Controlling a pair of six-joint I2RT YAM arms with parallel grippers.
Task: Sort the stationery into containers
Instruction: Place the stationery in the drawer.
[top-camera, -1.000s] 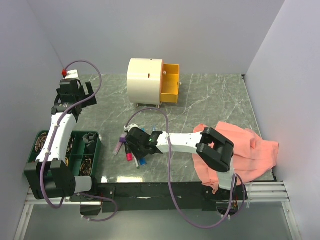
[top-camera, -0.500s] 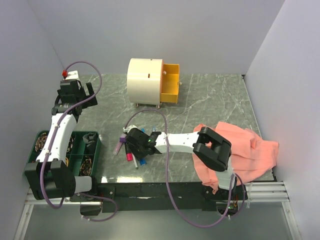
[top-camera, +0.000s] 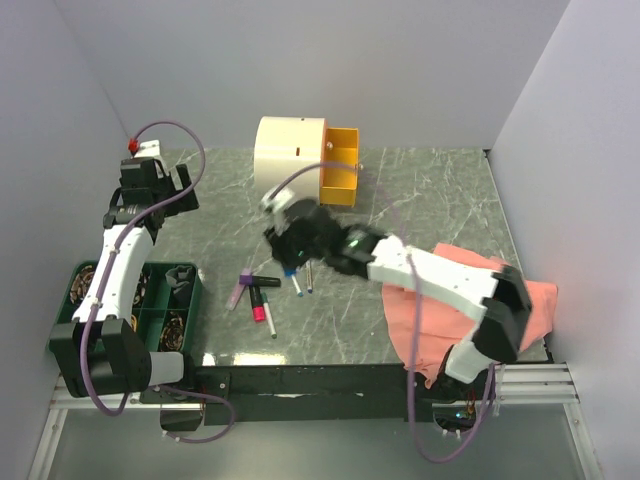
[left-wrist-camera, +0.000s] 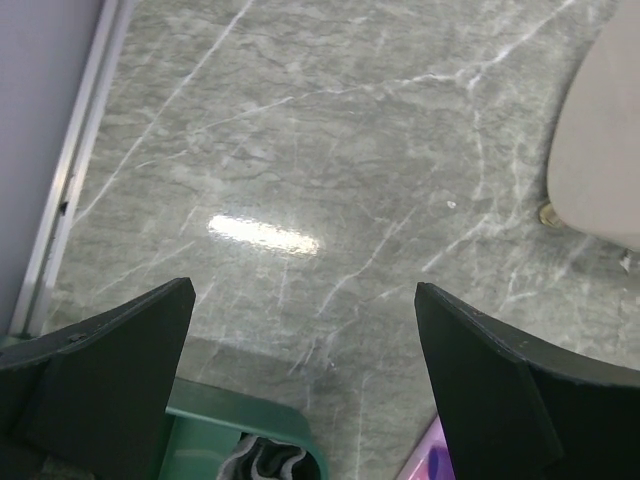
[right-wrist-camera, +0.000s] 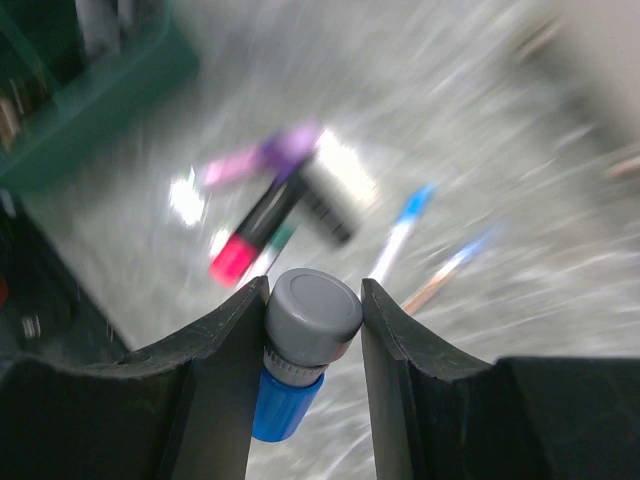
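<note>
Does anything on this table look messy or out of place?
Yes: a crumpled salmon-pink cloth lies bunched at the near right corner, partly under the right arm. It seems unrelated to the pens scattered loose towards the front left.

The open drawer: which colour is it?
The drawer is yellow-orange; the top external view shows it best.

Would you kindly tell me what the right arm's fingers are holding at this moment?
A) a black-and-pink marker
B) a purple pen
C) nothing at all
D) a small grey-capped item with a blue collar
D: the right wrist view shows the fingers pressed on both sides of the small grey-capped item with a blue collar, while the purple pen and black-and-pink marker lie on the grey marble table.
</note>
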